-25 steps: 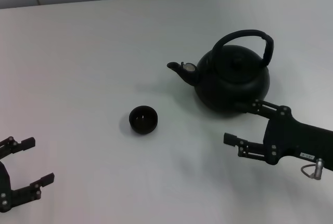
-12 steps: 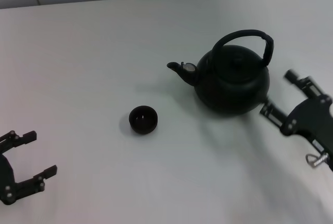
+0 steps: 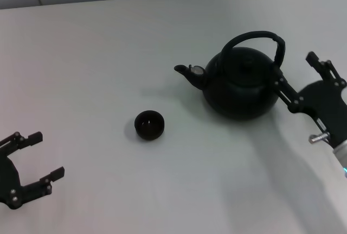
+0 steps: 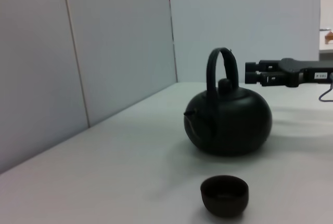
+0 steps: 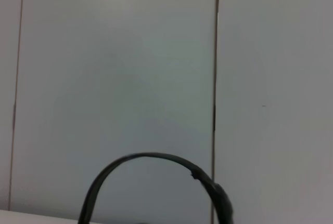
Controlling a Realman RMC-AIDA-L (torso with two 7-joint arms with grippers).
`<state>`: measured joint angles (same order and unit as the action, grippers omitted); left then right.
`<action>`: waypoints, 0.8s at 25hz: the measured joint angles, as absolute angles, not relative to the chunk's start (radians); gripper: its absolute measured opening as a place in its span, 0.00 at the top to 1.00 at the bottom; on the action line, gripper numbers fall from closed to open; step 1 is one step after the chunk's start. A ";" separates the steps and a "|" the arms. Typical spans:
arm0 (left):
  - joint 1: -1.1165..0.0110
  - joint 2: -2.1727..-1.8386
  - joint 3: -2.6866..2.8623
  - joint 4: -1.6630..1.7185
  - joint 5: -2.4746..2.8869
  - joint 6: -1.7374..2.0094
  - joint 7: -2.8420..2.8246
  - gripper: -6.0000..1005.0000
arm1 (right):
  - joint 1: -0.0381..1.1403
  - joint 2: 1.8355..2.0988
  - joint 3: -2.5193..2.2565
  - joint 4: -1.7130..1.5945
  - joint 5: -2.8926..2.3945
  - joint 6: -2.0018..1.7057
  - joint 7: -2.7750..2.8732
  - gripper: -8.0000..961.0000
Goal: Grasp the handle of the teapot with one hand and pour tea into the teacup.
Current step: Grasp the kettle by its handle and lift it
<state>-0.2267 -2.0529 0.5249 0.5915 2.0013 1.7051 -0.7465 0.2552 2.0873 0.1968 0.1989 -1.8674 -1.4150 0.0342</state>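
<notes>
Black right gripper [image 3: 295, 74], jaws spread, has been raised to the handle [image 3: 279, 49] at teapot's [image 3: 241, 84] three o'clock; grasp judged imminent.

Your worktop [image 3: 87, 71] is a plain white, matte surface. Two items rest directly on it: the teapot [image 3: 241, 84], upright toward the far right with its spout facing left, and the teacup [image 3: 149, 125], upright, standing apart from it, nearer and to the left.
</notes>
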 joint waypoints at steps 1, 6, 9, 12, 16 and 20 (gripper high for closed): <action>-0.227 -2.053 0.525 0.591 2.001 1.705 -0.746 0.19 | 0.264 2.087 0.197 0.199 -1.867 -1.408 0.035 0.18; -0.228 -2.056 0.524 0.592 1.982 1.710 -0.747 0.19 | 0.301 2.086 0.212 0.193 -1.867 -1.372 0.035 0.18; -0.228 -2.058 0.524 0.591 1.975 1.712 -0.748 0.19 | 0.308 2.086 0.236 0.192 -1.867 -1.358 0.035 0.18; -0.226 -2.058 0.525 0.590 1.969 1.714 -0.748 0.19 | 0.314 2.086 0.246 0.192 -1.867 -1.347 0.035 0.18; -0.223 -2.058 0.525 0.588 1.953 1.717 -0.748 0.19 | 0.321 2.085 0.249 0.192 -1.868 -1.337 0.035 0.18; -0.222 -2.058 0.525 0.588 1.952 1.718 -0.749 0.19 | 0.324 2.086 0.250 0.196 -1.868 -1.330 0.035 0.19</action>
<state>-0.2223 -2.0584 0.5247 0.5875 1.9517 1.7177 -0.7485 0.3244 2.0861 0.2496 0.1955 -1.8681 -1.3303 0.0346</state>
